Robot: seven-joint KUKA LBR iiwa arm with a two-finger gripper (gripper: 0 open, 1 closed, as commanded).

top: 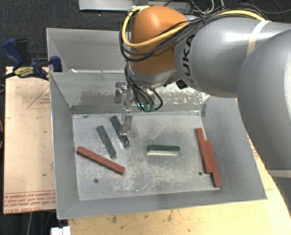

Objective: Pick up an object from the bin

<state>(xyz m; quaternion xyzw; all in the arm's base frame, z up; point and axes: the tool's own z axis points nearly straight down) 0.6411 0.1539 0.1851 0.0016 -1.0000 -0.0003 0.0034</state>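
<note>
My gripper [126, 131] hangs below the wrist, low over the bin's back left floor. Its tip is down at a short grey-green bar [116, 123], which lies slanted and is partly hidden behind it. I cannot tell whether it touches the bar. A second, longer grey-green bar [106, 141] lies just to the left, parallel to the first. A long red-brown strip [100, 160] lies slanted in front of both.
A grey-green block [163, 151] lies flat in the middle of the bin floor. Two red-brown strips [207, 155] lie side by side along the right wall. The arm and its orange cover hang over the bin's back right.
</note>
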